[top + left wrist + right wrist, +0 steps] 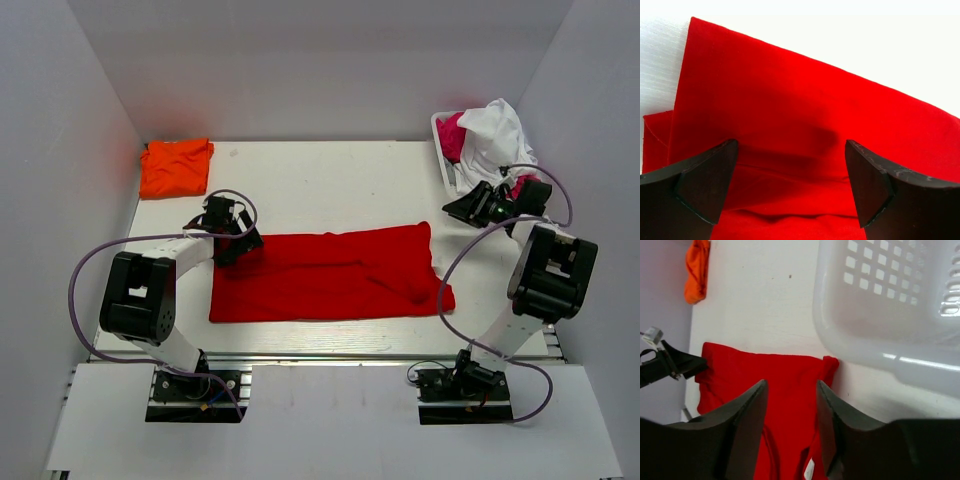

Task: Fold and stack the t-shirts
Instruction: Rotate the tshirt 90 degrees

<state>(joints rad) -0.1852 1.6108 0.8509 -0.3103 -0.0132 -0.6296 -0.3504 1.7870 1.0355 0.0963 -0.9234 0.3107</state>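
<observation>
We can read no writing, brand, number or sign in any of the three views. A small white tag (809,469) on the red t-shirt (785,405), caught by the right wrist camera, is too small and blurred for us to make out.

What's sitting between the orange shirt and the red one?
Bare white table, with the left tool at the red shirt's corner; the top view shows it.
</observation>
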